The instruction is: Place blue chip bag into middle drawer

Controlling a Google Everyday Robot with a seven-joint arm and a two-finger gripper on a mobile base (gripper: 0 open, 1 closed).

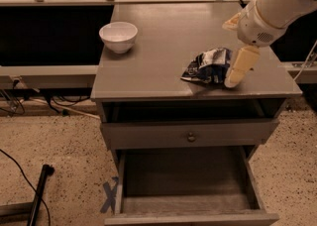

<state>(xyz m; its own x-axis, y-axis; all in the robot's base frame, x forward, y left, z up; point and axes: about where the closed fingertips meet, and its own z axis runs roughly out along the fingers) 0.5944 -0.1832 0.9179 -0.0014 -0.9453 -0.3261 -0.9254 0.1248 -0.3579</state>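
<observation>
The blue chip bag [207,66] lies crumpled on the grey cabinet top [158,46], near its front right. My gripper [228,54] has come in from the right and sits right at the bag's right edge. It is open, with one cream finger [239,66] pointing down just right of the bag and the other [231,22] behind it. The bag rests on the top and is not held. The middle drawer [183,178] is pulled out below, and its bare floor holds nothing.
A white bowl [119,35] stands at the cabinet top's back left. A shut drawer front with a round knob [191,136] sits above the open drawer. A black pole [38,195], cables and blue tape [109,195] lie on the floor at left.
</observation>
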